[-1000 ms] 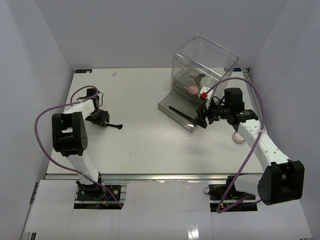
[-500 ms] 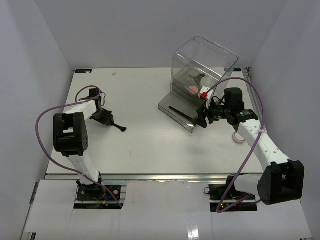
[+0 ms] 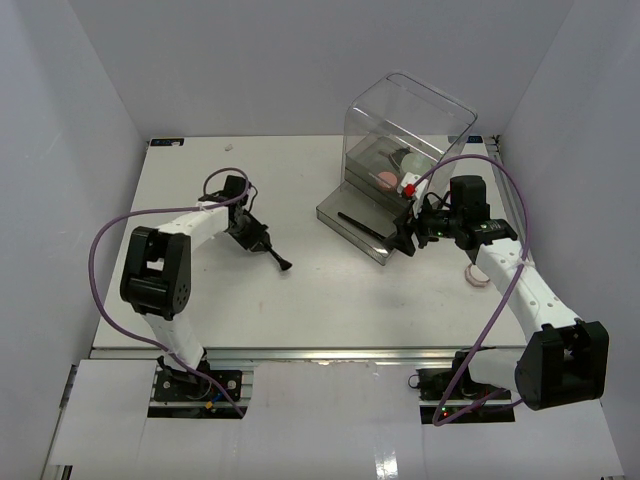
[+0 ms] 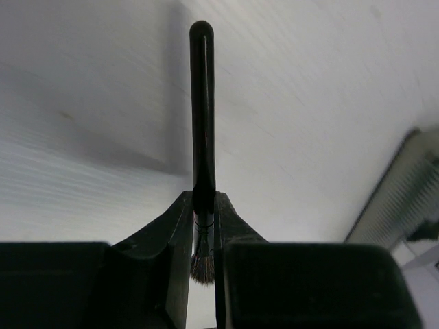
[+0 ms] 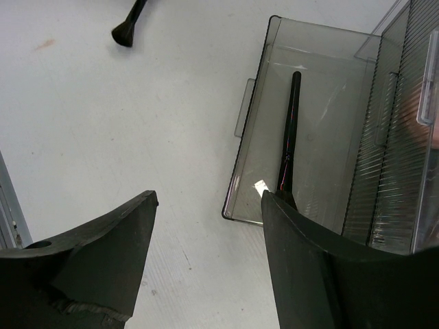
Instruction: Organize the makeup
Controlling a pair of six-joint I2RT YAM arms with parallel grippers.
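A black-handled makeup brush (image 4: 202, 116) is clamped between the fingers of my left gripper (image 4: 204, 205), handle toward the wrist and bristles pointing away. From above, that gripper (image 3: 250, 230) hangs over the table's left centre, and the brush (image 3: 276, 256) sticks out toward the front right. My right gripper (image 3: 410, 240) stands open just above the pulled-out drawer tray (image 3: 335, 208). In the right wrist view, a slim black pencil (image 5: 288, 137) lies in the tray (image 5: 329, 144), and the gripper (image 5: 206, 199) holds nothing. A round pale compact (image 3: 478, 275) lies on the table near the right arm.
The tall clear drawer box (image 3: 410, 125) stands at the back right. A pink compact (image 3: 385, 180) and other small items are inside it. White walls close in the table on the left, back and right.
My left gripper has shut on the brush and carried it rightward toward the table's centre. The right arm has not moved.
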